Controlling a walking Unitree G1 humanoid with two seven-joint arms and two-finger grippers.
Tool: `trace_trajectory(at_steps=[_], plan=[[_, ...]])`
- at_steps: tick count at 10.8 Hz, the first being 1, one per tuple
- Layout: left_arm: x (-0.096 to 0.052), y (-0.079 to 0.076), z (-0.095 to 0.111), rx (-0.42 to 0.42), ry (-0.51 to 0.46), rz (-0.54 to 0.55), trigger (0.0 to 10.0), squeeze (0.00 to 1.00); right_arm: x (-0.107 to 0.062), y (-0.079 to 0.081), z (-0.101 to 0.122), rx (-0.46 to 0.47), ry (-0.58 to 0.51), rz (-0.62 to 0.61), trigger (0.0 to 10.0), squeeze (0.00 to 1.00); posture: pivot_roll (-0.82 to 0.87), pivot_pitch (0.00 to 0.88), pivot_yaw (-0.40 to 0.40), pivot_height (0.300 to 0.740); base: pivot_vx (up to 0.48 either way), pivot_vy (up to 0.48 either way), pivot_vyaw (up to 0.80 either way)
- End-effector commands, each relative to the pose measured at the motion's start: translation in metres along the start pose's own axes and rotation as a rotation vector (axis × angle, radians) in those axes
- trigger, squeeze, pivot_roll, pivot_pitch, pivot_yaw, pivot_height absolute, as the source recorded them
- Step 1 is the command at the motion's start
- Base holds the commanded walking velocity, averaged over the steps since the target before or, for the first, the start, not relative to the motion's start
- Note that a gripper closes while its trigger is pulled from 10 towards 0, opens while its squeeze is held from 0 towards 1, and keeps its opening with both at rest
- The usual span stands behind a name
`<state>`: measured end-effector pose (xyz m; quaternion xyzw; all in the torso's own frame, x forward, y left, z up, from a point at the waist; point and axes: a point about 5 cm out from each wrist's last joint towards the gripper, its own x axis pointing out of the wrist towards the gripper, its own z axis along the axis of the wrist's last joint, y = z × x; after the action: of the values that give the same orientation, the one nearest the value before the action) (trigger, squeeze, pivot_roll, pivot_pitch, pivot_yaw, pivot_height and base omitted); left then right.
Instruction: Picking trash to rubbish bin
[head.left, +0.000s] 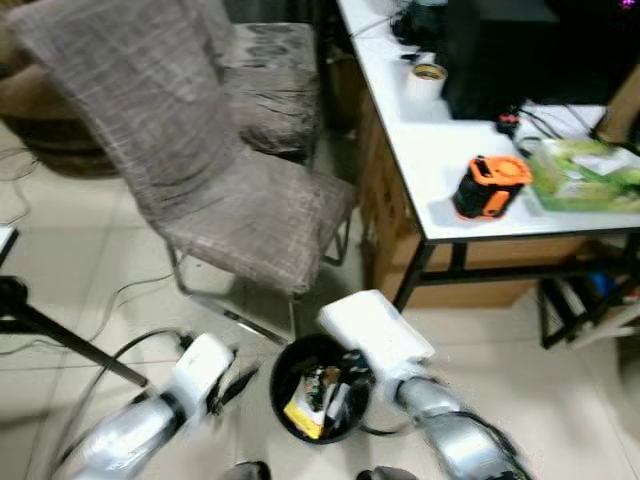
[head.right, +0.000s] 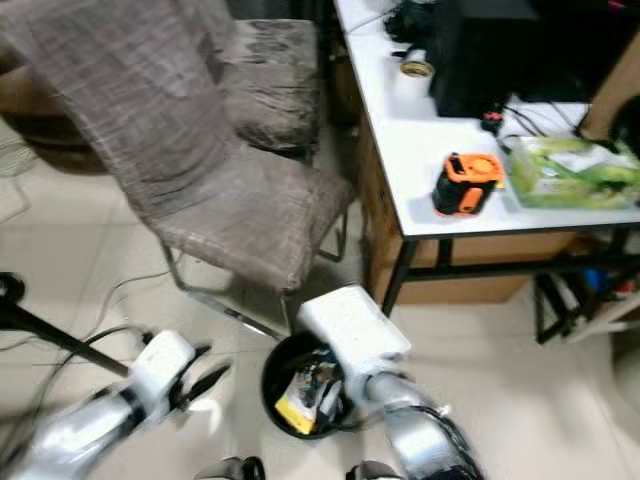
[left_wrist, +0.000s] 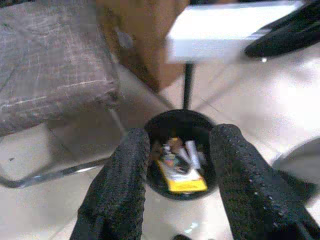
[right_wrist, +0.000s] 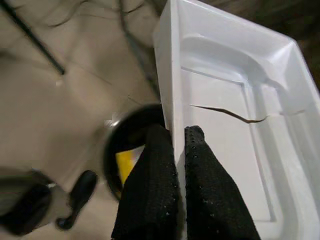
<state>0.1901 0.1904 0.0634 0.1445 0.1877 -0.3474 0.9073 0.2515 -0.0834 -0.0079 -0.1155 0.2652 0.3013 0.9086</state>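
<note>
Nearest to the camera, the right gripper (right_wrist: 179, 150) is clenched on the rim of a white, cracked plastic tray (head.left: 375, 331), with one black finger on each side of the thin wall. It holds this tray above the right part of the round black rubbish bin (head.left: 290, 365), which stands on the pale tiled floor (head.left: 70, 270) between the two silver arms. Inside the bin lie a yellow packet (left_wrist: 182, 180) and other small pieces of trash. The left gripper (left_wrist: 177, 165) is released, its two black fingers spread apart, and it hangs near the left side of the bin without touching it. Just behind the bin stands a chair with grey woven fabric and a metal frame (head.left: 240, 200). To the right and farther away is a white table with black legs (head.left: 440, 190), carrying an orange and black device (head.left: 490, 185) and a green pack (head.left: 585, 175). Black cables (head.left: 120, 350) run over the floor on the left.
</note>
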Motion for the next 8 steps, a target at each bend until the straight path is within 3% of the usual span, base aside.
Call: trace_trajectory(at_steps=[1, 3, 5, 6, 8], plan=[[-0.007, -0.004, 0.011, -0.018, -0.015, -0.037, 10.0, 0.0, 0.004, 0.004, -0.007, 0.022, 0.019, 0.045, 10.0, 0.0, -0.03, 0.128, -0.027, 0.74, 0.0, 0.0, 0.0], [-0.019, -0.015, 0.029, -0.047, -0.015, -0.085, 10.0, 0.0, 0.013, 0.006, -0.01, 0.058, 0.053, 0.082, 10.0, 0.0, 0.0, 0.121, -0.04, 0.74, 0.0, 0.0, 0.0], [-0.022, -0.013, 0.036, -0.059, -0.009, -0.072, 10.0, 0.0, 0.016, 0.006, -0.006, 0.105, 0.025, 0.115, 10.0, 0.0, 0.01, 0.115, -0.045, 0.74, 0.0, 0.0, 0.0], [-0.025, -0.013, 0.039, -0.052, 0.01, -0.081, 10.0, 0.0, 0.018, 0.002, -0.001, 0.131, -0.017, 0.114, 10.0, 1.0, 0.01, 0.115, -0.045, 0.74, 0.0, 0.0, 0.0], [-0.023, -0.01, 0.043, -0.048, 0.012, -0.065, 10.0, 0.0, 0.018, -0.003, 0.004, 0.106, -0.038, 0.108, 10.0, 1.0, 0.01, 0.106, -0.04, 0.74, 0.0, 0.0, 0.0]])
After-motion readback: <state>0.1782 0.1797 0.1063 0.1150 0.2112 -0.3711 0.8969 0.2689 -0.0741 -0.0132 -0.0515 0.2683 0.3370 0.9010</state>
